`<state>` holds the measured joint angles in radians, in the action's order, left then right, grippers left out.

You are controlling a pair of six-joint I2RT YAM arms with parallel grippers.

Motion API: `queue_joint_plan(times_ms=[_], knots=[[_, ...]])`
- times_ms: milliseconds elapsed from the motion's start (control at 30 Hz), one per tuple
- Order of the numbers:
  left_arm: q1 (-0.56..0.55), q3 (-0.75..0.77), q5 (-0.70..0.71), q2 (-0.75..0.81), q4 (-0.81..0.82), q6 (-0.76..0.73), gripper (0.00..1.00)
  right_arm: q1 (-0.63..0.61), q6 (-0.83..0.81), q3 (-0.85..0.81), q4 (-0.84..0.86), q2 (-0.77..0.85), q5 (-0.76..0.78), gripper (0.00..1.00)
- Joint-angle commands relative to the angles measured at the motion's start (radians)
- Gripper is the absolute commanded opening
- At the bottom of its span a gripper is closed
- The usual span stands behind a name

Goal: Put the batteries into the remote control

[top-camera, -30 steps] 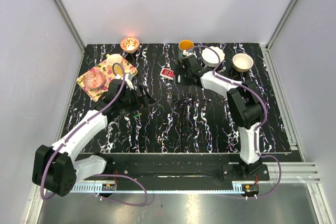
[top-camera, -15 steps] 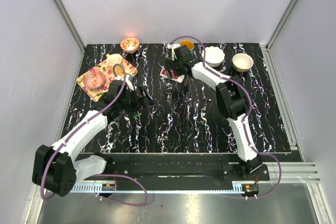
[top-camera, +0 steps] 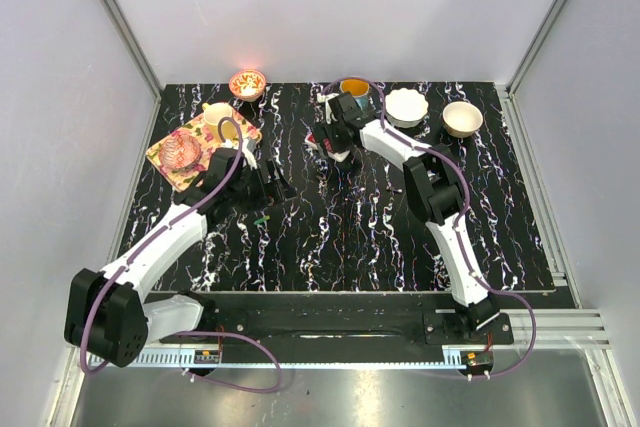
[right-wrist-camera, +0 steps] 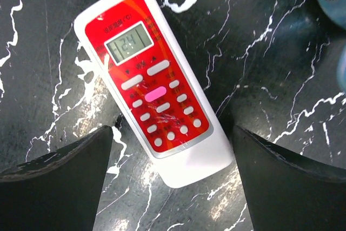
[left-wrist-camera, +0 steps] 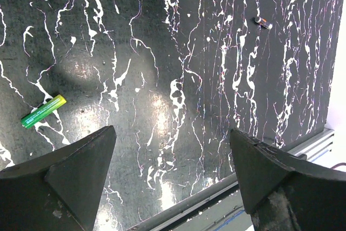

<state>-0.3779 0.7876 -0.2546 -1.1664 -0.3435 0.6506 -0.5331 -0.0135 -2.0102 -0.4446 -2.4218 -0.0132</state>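
From above, the right end effector (top-camera: 333, 137) hovers at the far middle of the worktop (top-camera: 400, 237), with the left end effector (top-camera: 268, 185) nearer and leftward. In the left wrist view its jaws are wide and empty, a green battery (left-wrist-camera: 43, 111) lying close by. In the right wrist view, wide jaws straddle the remote (right-wrist-camera: 154, 85), which is white, red face up and skewed, so I'd square up first, then close on its long edges.

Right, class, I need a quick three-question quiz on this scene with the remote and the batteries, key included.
1. True or false: the remote lies with its buttons facing up.
2. The right gripper over the remote is: A) shut on it, B) open, C) holding a battery.
3. Fill in: the battery at the left of the left wrist view is ___ with a yellow end.
Key: 1 true; 2 B; 3 green.
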Motion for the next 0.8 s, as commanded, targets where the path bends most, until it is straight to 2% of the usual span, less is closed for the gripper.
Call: queue_joint_plan(times_ms=[0, 100, 167, 267, 333, 500, 600, 767], knots=[[-0.004, 0.039, -0.014, -0.007, 0.041, -0.008, 0.91, -0.010, 0.091, -0.035, -0.066, -0.003, -0.013, 0.95], [-0.003, 0.035, -0.015, -0.007, 0.047, -0.003, 0.91, -0.018, 0.145, 0.020, -0.060, 0.027, 0.001, 0.91], [-0.003, 0.030, -0.014, -0.003, 0.047, 0.000, 0.91, -0.025, 0.181, 0.054, -0.049, 0.055, 0.009, 0.86], [-0.003, 0.024, -0.009, 0.002, 0.049, 0.012, 0.91, -0.044, 0.247, 0.132, -0.033, 0.093, 0.009, 0.73], [-0.003, 0.018, -0.006, 0.002, 0.052, 0.020, 0.90, -0.054, 0.291, 0.162, -0.019, 0.108, 0.045, 0.69], [-0.003, 0.012, 0.023, 0.002, 0.054, 0.038, 0.90, -0.099, 0.429, 0.257, -0.019, 0.150, 0.143, 0.50], [-0.004, 0.013, 0.047, -0.001, 0.055, 0.046, 0.90, -0.111, 0.559, 0.347, -0.014, 0.196, 0.165, 0.51], [-0.003, 0.007, 0.057, -0.002, 0.106, 0.067, 0.90, -0.151, 0.675, 0.484, -0.002, 0.271, 0.162, 0.54]])
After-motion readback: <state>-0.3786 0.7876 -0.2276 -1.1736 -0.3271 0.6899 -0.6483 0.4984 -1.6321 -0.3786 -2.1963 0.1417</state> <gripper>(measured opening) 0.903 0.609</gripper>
